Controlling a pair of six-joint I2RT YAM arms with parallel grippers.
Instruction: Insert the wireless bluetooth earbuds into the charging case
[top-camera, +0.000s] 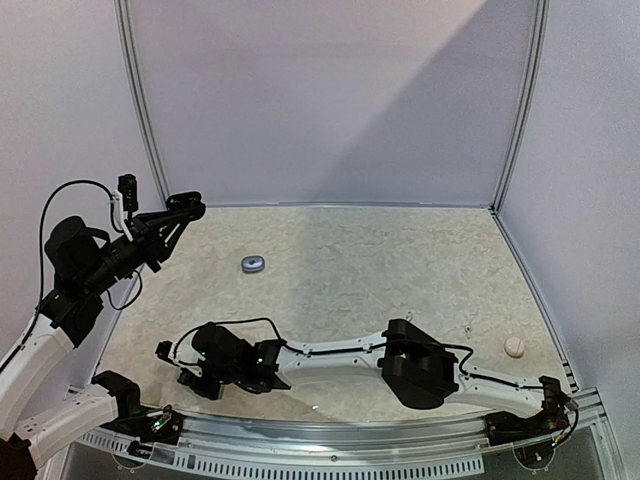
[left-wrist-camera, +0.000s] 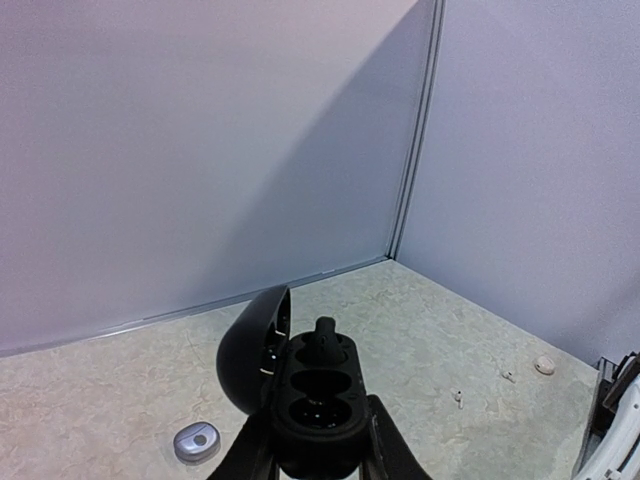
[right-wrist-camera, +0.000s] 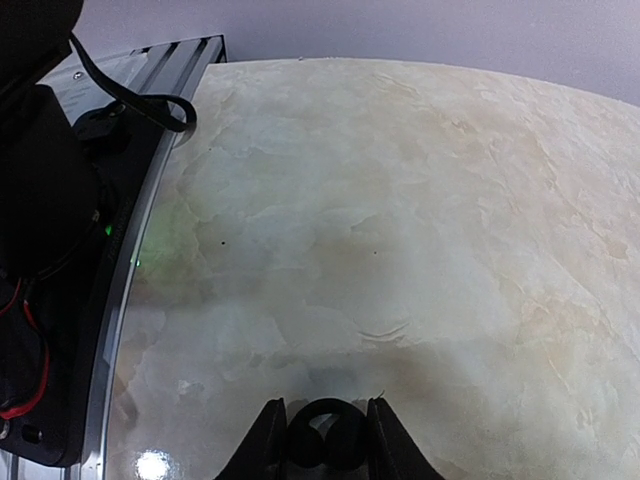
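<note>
- The black earbud (right-wrist-camera: 325, 445) is sitting between the fingers of the right gripper (right-wrist-camera: 324, 420), which are pressing on it from both sides. It is low over the table (top-camera: 400, 260) near the front rail (right-wrist-camera: 120, 280). It is showing only as a small, rounded, glossy shape, so I cannot tell which way it is pointing.
- A second black earbud (left-wrist-camera: 320, 336) is standing upright in the far hollow of the black charging case (left-wrist-camera: 318, 400).
- The case is being held up off the table, clamped at its near end by the left gripper (left-wrist-camera: 318, 458) with a finger on each side. Its long axis is running away from the wrist toward the back corner. Its domed matte lid is standing open and leaning to the left.
- In the overhead view the right arm is stretching across the front of the table to the left, its gripper ending close to the left arm's base.
- Two tiny white earbuds (left-wrist-camera: 458, 397) (left-wrist-camera: 507, 375) are lying on the table's right side, well apart from the case.
- A white rounded piece (top-camera: 514, 346) is resting near the right edge.
- A small grey oval case (top-camera: 252, 264) is lying closed, left of centre.
- The table is showing a beige, marbled, slightly shiny surface.
- Pale, smooth wall panels are enclosing it.
</note>
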